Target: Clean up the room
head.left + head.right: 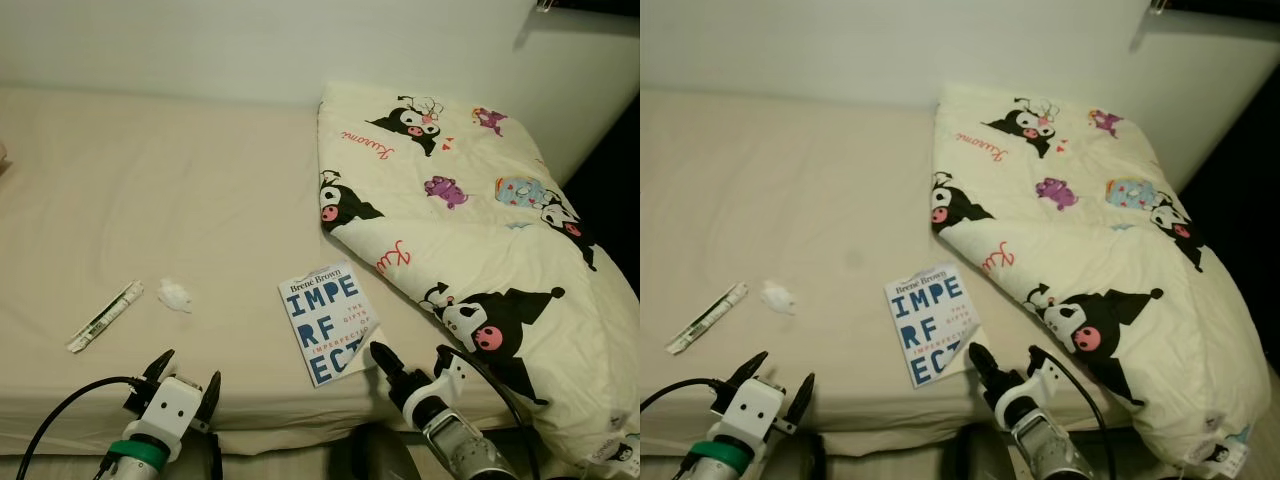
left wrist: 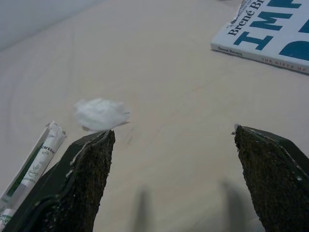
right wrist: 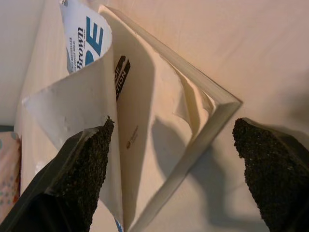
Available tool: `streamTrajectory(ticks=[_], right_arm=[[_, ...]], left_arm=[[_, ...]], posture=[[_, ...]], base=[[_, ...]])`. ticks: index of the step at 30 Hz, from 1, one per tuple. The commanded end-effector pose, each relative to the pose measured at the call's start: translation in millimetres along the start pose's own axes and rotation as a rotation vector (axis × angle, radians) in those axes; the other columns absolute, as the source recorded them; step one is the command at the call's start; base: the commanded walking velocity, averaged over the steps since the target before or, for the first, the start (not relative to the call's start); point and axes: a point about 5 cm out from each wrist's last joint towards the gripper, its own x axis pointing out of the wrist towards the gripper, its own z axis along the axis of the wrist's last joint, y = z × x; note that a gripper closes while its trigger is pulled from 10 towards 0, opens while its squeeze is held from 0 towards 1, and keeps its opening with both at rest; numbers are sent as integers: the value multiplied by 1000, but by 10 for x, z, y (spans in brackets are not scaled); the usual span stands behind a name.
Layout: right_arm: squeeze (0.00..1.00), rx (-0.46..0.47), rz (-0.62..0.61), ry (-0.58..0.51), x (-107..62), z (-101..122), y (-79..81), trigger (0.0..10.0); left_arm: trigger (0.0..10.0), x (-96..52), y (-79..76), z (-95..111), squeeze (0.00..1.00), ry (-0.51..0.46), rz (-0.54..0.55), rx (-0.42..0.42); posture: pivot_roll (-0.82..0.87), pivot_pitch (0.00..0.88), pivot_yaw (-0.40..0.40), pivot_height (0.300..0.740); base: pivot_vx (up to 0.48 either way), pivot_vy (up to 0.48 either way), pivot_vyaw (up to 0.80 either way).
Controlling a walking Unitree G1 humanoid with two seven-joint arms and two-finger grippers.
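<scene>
You are looking down on a bed (image 1: 200, 180) with a bare cream sheet. A paperback book (image 1: 328, 322) with blue block letters on a white cover lies near the bed's front edge, at about 6 o'clock in the head view. A folded quilt (image 1: 470, 230) printed with black cartoon figures covers the bed from 1 o'clock down to 4 o'clock, its near fold just beside the book's upper corner.

Your right gripper (image 3: 174, 174) sits at the book's lower right corner, its fingers spread wide with that corner between them. From the wrist you see one finger (image 3: 82, 164) against the lifted front cover, which curls up away from the pages, and the other finger out past the page corner. Whether either finger actually touches the book is hard to tell from these angles.

Your left gripper (image 1: 183, 385) hangs at the front edge of the bed around 7 o'clock, also wide open but empty. Ahead of it lies a small crumpled white tissue (image 2: 100, 114), and just beside that, further toward 9 o'clock, a long paper-wrapped stick (image 1: 105, 316) with green print, lying at a slant on the sheet, apart from the tissue.
</scene>
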Motion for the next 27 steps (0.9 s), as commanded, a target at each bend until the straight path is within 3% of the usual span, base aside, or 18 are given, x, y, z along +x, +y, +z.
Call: streamTrajectory(ticks=[1, 15, 18, 22, 27], right_arm=[[1000, 28, -26, 2, 5, -68, -19, 10000], [1000, -27, -76, 50, 38, -267, -10, 10000], [1000, -31, -113, 34, 12, -258, -64, 10000], [1000, 20, -247, -31, -107, -201, -277, 10000], [1000, 84, -286, -52, -150, -220, -343, 10000]], left_arm=[[10000, -56, -8, -21, 0, 11, -21, 4], [10000, -112, 94, -6, 0, 19, -50, 45], [10000, -131, 110, -8, 0, 23, -57, 51], [10000, -151, 128, 3, 0, 27, -85, 68], [10000, -156, 144, 29, 0, 22, -105, 78]], posture=[[89, 56, -45, 588], [144, 84, -16, 588], [148, 88, -10, 588], [165, 100, 16, 588], [182, 102, 37, 588]], base=[[0, 0, 0], [0, 0, 0], [0, 0, 0], [0, 0, 0], [0, 0, 0]])
